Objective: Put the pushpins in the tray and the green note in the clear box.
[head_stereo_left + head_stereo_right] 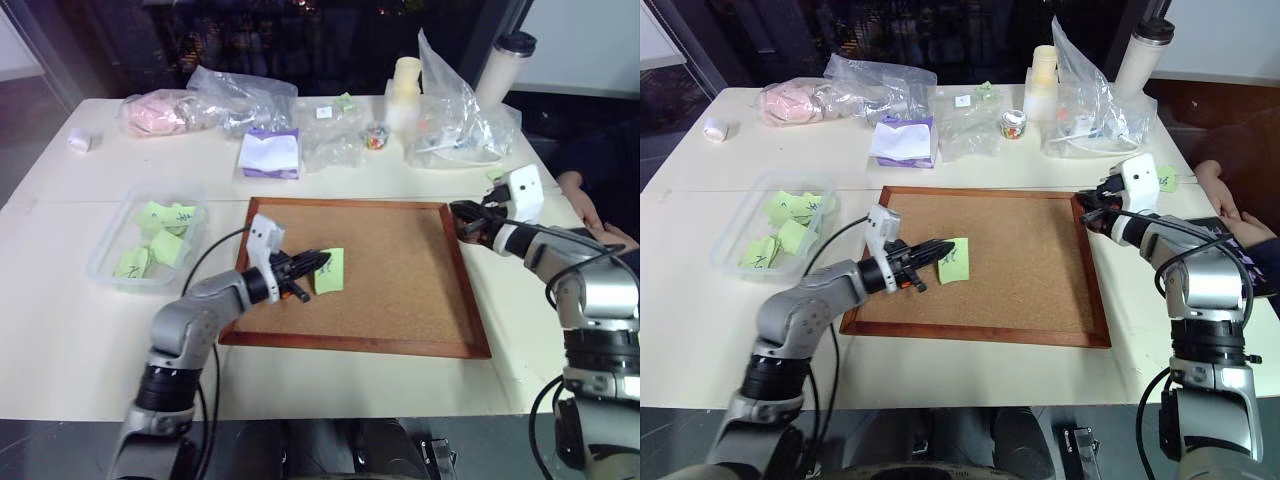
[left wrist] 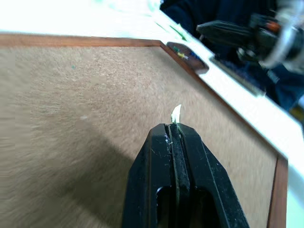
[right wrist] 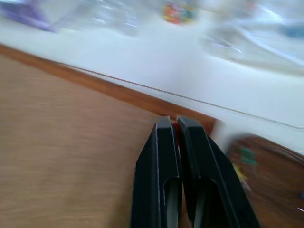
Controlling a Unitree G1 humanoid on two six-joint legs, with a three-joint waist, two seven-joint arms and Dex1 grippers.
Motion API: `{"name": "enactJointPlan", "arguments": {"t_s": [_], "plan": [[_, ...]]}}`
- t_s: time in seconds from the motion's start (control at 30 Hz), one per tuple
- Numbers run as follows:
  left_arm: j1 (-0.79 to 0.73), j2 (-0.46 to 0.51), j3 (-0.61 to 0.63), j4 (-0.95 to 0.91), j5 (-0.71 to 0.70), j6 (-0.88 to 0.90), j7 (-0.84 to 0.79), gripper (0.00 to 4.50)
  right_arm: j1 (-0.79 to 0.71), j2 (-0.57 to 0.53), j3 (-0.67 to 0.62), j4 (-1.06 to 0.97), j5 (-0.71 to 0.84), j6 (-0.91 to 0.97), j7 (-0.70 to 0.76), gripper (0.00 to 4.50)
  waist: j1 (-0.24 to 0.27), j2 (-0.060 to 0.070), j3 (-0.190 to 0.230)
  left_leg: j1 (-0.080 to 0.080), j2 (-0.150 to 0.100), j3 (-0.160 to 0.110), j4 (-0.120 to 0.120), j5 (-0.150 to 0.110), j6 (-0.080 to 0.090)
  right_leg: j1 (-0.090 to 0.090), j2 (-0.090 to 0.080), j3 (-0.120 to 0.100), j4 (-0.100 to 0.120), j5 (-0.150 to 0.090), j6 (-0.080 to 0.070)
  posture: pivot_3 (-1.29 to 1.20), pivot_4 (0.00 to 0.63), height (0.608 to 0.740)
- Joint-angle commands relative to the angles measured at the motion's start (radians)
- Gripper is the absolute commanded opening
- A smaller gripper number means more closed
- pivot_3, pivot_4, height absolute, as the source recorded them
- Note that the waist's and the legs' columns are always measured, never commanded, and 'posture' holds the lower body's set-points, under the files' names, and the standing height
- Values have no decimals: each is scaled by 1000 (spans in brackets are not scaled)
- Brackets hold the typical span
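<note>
While the corkboard [image 1: 385,270] occupies the table centre, the clear box [image 1: 108,262] sits to its left, containing several green notes. The left gripper [image 1: 318,264] is clamped on the green note [image 1: 331,270] above the board. The right gripper [image 3: 173,122], jaws closed, pinches a red speck beside the tray [image 2: 189,52].

the robot's arms are built of rounded silver-grey shells with black ribbed joints, black cables looping beside them, a white box at each wrist, and the left gripper [image 1: 318,263] and right gripper [image 1: 458,211] end in slim black fingers.
</note>
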Motion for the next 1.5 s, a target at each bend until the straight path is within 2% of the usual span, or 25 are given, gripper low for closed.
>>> {"name": "enactJointPlan", "arguments": {"t_s": [0.03, 0.37, 0.57, 0.67, 0.9, 1.13, 1.27, 1.37, 1.5], "plan": [[-3, 41, 5, -58, 13, -45, -37, 15, -47, -8, -9, 82, -23, -76, 4, 0, 0, 0, 0, 0, 0, 0, 0, 0, 0, 0, 0, 0, 0, 0, 0, 0, 150, 740], [-33, 97, 40, -42, 15, -76, -47, 15, -135, 5, 10, 375, -80, -209, -7, 0, 1, 0, 0, 0, 0, 1, 0, 0, 0, 0, -1, 0, 0, 0, 0, 0, 150, 740], [-30, 92, 34, -39, 18, -83, -42, 15, -144, -7, 9, 443, -87, -251, 10, 0, -1, 0, 0, 0, 0, 1, 0, 0, 0, 0, -1, 0, 0, 0, 0, 0, 150, 740], [-28, 91, 31, -36, 21, -86, -42, 0, -146, -9, 8, 452, -87, -257, 13, 972, -1, 0, 0, 0, 0, 1, 0, 0, 0, 0, -1, 0, 0, 0, 0, 0, 150, 740], [-26, 91, 30, -28, 22, -87, -44, 0, -142, -18, -4, 414, -81, -248, 8, 4468, -1, 0, 0, 0, 0, 1, 0, 0, 0, 0, -1, 0, 0, 0, 0, 0, 150, 740], [-25, 111, 45, -40, 16, -83, -51, 0, -118, -33, -22, 289, -58, -193, 20, 4468, -1, 0, 0, 0, 0, 1, 0, 0, 0, 0, -1, 0, 0, 0, 0, 0, 150, 740], [-36, 153, 83, -69, 4, -80, -53, 0, -47, -27, 1, 6, 26, -57, 112, 4468, -1, 0, 0, 0, 2, 0, 0, 0, 0, 0, 0, 0, 0, 0, 0, 0, 150, 740], [-57, 160, 160, -79, -26, -69, -9, 0, -2, -25, 37, -192, 78, 13, 165, 4468, -1, 0, 0, 0, 4, 1, 0, 0, 0, 0, 0, 0, 0, 0, 0, 0, 150, 740], [-64, 178, 286, -86, -88, -48, 41, 0, -5, -10, 83, -306, 105, 65, 183, 4468, 0, 0, 0, 0, 5, 0, 0, 0, 0, 0, 0, 0, 0, 0, 0, 0, 150, 740]]}}
